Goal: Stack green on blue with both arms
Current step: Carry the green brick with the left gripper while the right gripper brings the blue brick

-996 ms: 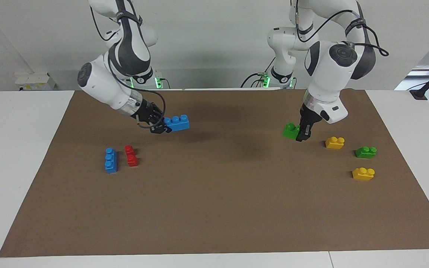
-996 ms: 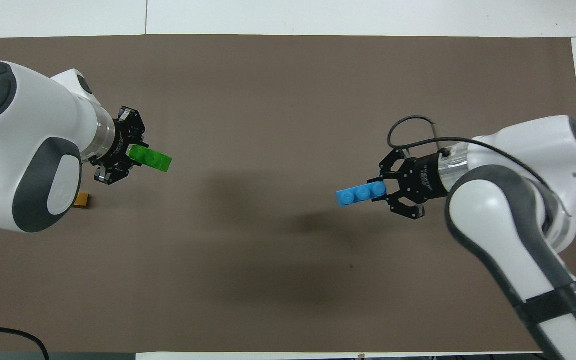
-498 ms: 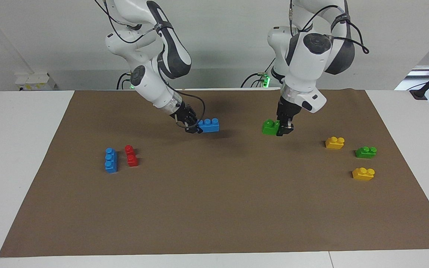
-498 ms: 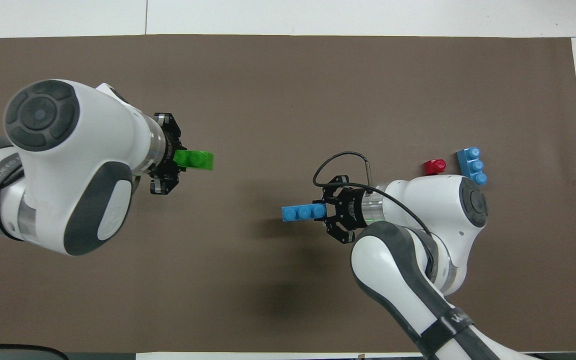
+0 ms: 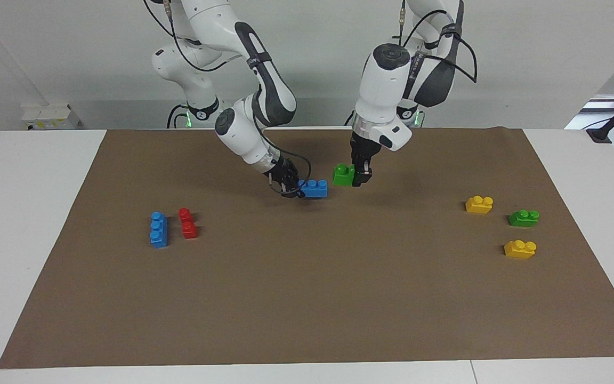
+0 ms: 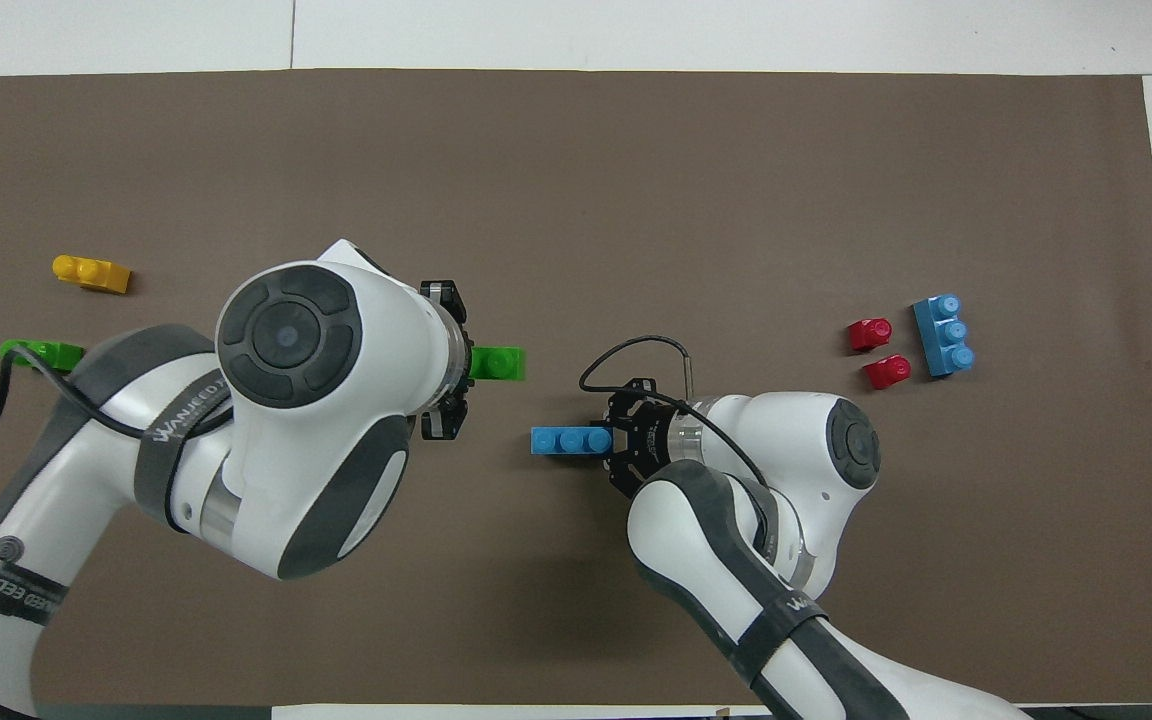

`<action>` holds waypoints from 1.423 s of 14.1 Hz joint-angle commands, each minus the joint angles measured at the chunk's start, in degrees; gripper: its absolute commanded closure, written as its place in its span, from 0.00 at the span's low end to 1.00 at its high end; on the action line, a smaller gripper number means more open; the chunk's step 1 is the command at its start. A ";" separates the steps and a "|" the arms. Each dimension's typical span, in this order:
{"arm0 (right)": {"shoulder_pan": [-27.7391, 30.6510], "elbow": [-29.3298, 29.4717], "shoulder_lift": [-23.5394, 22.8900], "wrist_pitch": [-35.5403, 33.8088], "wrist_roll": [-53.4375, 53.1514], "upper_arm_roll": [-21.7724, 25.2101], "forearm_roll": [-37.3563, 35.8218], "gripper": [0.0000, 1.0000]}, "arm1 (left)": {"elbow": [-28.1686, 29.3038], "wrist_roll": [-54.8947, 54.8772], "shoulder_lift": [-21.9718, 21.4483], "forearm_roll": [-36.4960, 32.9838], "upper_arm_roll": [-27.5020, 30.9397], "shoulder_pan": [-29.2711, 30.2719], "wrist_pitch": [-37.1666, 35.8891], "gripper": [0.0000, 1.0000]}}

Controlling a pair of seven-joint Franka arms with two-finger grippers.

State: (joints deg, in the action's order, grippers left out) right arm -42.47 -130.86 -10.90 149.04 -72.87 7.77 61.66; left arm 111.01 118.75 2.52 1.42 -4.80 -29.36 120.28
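Glossy plastic bricks (image 5: 315,188), matt mat (image 5: 307,298)

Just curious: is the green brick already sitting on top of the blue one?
No, the green brick hangs beside the blue brick, a gap between them.

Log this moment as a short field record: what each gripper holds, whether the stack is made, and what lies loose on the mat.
left gripper: shut on green brick, in the air
right gripper: shut on blue brick, in the air
stack: not yet made; held bricks close together, apart
loose, right arm's end: second blue brick, two red bricks
loose, left arm's end: two yellow bricks, darker green brick
surface: brown mat
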 commanded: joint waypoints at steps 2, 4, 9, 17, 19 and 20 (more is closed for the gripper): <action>-0.94 0.16 -2.72 2.04 7.91 0.23 6.28 1.00 | 7.36 2.10 -2.52 0.25 0.93 -2.98 5.21 1.00; -1.03 0.08 -2.90 2.04 8.27 0.23 6.28 1.00 | 8.77 3.32 -2.52 0.25 0.93 -4.29 6.36 1.00; -1.03 0.08 -2.90 1.95 8.80 0.23 6.37 1.00 | 12.38 4.12 -1.38 0.07 1.02 -6.05 11.28 1.00; -0.94 -0.28 -2.90 1.95 9.59 0.23 6.37 1.00 | 17.48 9.66 -1.29 -0.89 1.02 -9.22 17.79 1.00; -0.94 -0.36 -2.82 1.95 9.86 0.31 6.37 1.00 | 17.92 9.84 -0.51 -1.16 1.10 -9.31 19.11 1.00; -1.03 -0.36 -2.90 1.95 9.94 0.23 6.37 1.00 | 17.92 10.18 -0.33 -2.72 1.10 -9.31 19.11 1.00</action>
State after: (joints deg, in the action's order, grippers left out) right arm -43.33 -130.73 -12.54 150.08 -65.84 7.81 66.51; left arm 127.36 127.17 2.37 0.82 -4.69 -37.48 137.39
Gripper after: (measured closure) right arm 0.652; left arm 0.652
